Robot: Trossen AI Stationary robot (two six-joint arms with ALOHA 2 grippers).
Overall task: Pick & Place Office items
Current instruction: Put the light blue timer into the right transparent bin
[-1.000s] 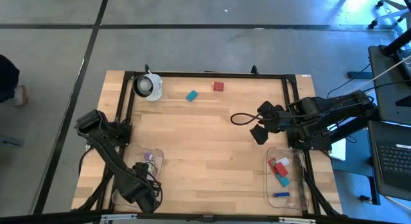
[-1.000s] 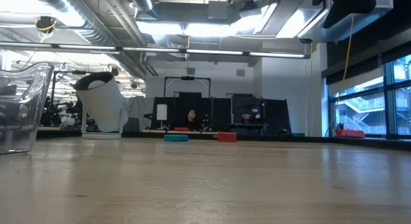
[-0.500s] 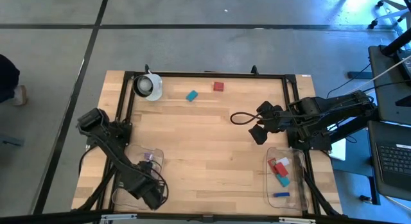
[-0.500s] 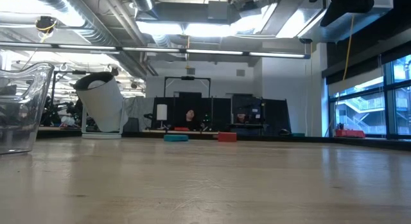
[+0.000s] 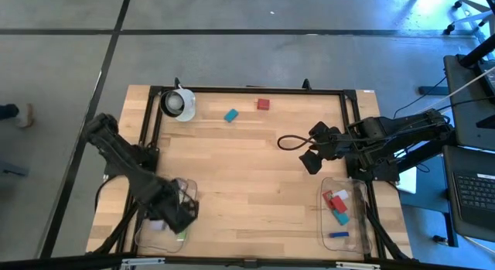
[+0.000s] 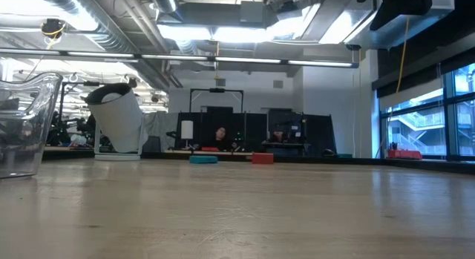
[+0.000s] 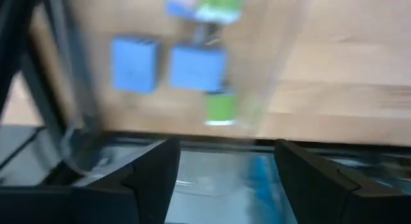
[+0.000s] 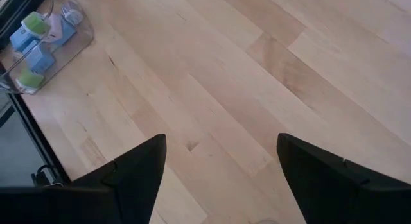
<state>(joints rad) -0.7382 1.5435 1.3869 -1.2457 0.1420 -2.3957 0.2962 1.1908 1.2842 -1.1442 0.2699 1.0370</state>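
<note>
A red piece [image 5: 263,104] and a teal piece [image 5: 230,115] lie flat on the wood near the far edge; the low view shows them too, the red piece [image 6: 262,158] and the teal piece [image 6: 203,159]. The left tray [image 5: 147,237] holds lavender-blue blocks [image 7: 196,67] and a green piece [image 7: 220,108]. The right tray [image 5: 356,223] holds red, white, teal and blue pieces [image 5: 337,204]. My left gripper [image 5: 179,212] hovers over the left tray, open and empty [image 7: 225,153]. My right gripper [image 5: 308,148] waits above the table's right half, open and empty [image 8: 221,147].
A white round object with a dark centre [image 5: 178,104] stands at the far left corner. A black cable loop [image 5: 290,142] lies just left of my right gripper. A black frame [image 5: 247,90] runs along the table's edges. Bare wood spans the middle.
My left gripper has moved from the near end of the left tray toward the far edge, now over the tray's middle, while the arm's elbow swung out toward the table's left. The right arm has kept still.
</note>
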